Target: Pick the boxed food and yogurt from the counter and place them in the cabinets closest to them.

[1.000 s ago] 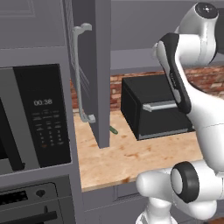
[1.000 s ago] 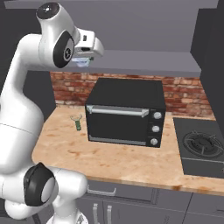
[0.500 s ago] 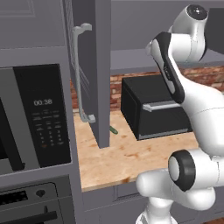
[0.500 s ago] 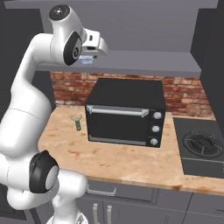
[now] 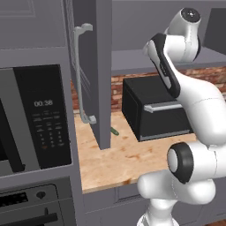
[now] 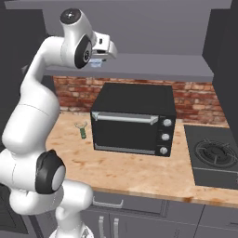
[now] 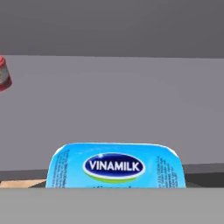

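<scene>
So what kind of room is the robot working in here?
Evidently a rendered home kitchen: a black countertop toaster oven sits on a tan wood-grain counter beside a dark gas hob burner, with a red brick backsplash behind.

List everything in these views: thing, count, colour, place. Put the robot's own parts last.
yogurt: one, pale blue lid, in the tool at the open cabinet shelf.
red item: one, red and white, far side of the shelf, cut off by the view's edge.
cabinet shelf: one, grey, above the toaster oven.
cabinet door: one, grey, swung open.
toaster oven: one, black, on the counter against the brick wall.
small green object: one, on the counter beside the toaster oven.
counter: one, tan wood.
microwave: one, black.
hob: one, dark.
arm: one, white.
tool: one, shut on the yogurt.
</scene>
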You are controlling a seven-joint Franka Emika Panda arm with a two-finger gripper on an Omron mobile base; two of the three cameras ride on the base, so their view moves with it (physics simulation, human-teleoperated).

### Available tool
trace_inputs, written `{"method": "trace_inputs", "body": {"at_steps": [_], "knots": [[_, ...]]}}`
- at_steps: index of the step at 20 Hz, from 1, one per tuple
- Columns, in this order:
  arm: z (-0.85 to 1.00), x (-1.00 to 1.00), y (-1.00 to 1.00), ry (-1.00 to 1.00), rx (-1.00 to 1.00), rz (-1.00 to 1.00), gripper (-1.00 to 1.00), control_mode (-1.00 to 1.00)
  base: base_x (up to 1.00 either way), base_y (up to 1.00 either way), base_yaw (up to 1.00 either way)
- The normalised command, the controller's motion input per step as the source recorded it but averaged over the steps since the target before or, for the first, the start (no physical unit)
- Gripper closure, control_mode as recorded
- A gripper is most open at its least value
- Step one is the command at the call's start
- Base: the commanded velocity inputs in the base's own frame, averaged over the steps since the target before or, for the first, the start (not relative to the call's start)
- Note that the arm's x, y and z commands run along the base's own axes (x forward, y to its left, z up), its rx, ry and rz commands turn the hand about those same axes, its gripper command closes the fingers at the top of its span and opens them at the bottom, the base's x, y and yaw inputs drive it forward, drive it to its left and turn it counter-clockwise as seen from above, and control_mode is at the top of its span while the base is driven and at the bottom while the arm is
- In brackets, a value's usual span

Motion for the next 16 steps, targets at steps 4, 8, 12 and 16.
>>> {"method": "trace_inputs", "body": {"at_steps": [4, 8, 12, 16], "knots": [[-0.08, 0.39, 0.0, -0.03, 0.0, 0.0, 1.0, -1.0, 0.0, 0.0, 0.0], [-0.06, 0.43, 0.0, -0.03, 0.0, 0.0, 1.0, -1.0, 0.0, 0.0, 0.0], [-0.09, 0.38, 0.0, -0.01, 0.0, 0.0, 1.0, -1.0, 0.0, 0.0, 0.0], [-0.13, 0.31, 0.0, 0.0, 0.0, 0.0, 1.0, -1.0, 0.0, 0.0, 0.0]]}}
